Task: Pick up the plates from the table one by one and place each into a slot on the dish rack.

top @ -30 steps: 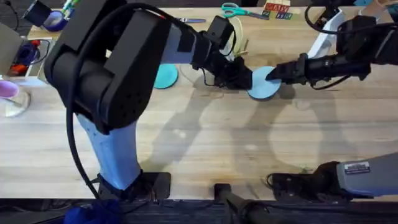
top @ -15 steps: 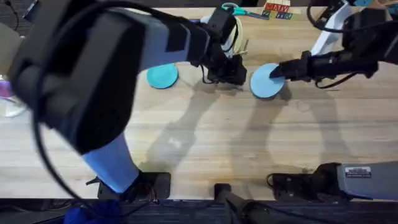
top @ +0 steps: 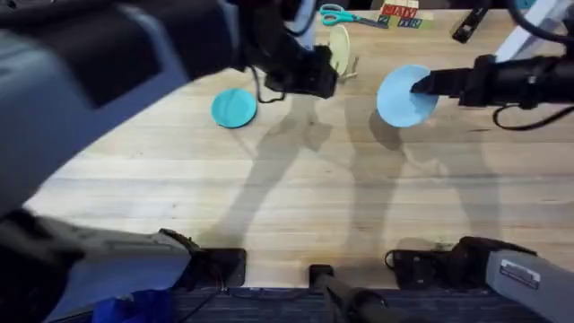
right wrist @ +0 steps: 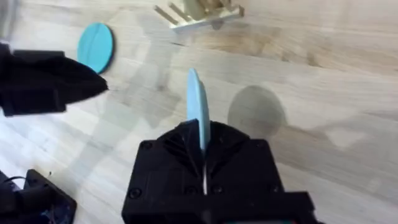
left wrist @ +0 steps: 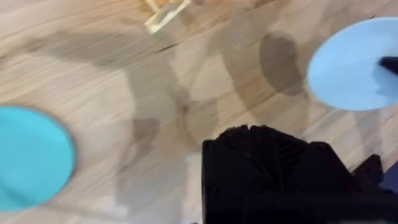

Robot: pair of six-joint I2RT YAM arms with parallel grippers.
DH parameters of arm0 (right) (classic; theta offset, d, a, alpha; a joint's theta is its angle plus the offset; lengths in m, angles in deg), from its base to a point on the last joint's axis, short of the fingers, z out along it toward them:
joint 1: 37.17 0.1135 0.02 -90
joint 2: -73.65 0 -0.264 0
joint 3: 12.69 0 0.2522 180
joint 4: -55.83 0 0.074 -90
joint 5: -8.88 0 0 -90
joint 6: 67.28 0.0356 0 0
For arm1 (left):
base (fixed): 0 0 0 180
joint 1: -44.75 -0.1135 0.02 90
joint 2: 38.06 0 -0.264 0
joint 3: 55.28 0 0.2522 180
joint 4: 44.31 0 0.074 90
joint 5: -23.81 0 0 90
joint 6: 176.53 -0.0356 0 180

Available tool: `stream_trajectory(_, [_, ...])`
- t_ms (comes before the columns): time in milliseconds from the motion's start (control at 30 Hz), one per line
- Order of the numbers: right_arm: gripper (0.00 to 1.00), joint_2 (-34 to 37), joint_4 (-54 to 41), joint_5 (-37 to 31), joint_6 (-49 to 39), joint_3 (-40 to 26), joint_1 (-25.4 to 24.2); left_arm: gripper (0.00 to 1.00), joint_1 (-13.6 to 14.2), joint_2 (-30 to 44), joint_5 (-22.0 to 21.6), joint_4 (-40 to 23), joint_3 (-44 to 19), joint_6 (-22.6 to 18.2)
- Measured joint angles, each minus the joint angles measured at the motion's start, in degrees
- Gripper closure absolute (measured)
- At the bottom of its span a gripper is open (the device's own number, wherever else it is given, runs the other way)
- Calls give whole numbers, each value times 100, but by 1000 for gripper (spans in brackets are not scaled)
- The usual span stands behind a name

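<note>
Holding small round pale blue plastic plate (top: pixel 404 95) up off light wooden desk (top: pixel 296 197), right fingers (right wrist: pixel 200 163) clamped on its edge; left fingers (left wrist: pixel 261 140): cannot tell.

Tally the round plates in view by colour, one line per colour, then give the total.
Teal plate, flat on the table: 1
Pale blue plate, held in the right gripper: 1
Cream plate, standing in the dish rack: 1
Total: 3
</note>
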Motion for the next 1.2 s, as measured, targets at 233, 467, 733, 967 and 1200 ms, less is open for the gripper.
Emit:
stream_trajectory(233, [972,-892,-135,0,-20,0,0,961,-506,-861,-68,-817,0,-353])
stream_trajectory(467, [972,-1656,-141,0,-11,0,0,960,-836,-1498,-135,-1103,0,-620])
stream_trajectory(733, [973,-1951,-222,0,9,-107,0,962,-941,-1965,-328,-1510,-65,-922])
stream_trajectory(967, [973,-1950,-207,0,7,-543,0,960,-941,-2275,-736,-2185,-402,-1433])
stream_trajectory(1200, [973,-1950,-302,0,8,-762,0,962,-941,-2412,-1146,-2326,-540,-1682])
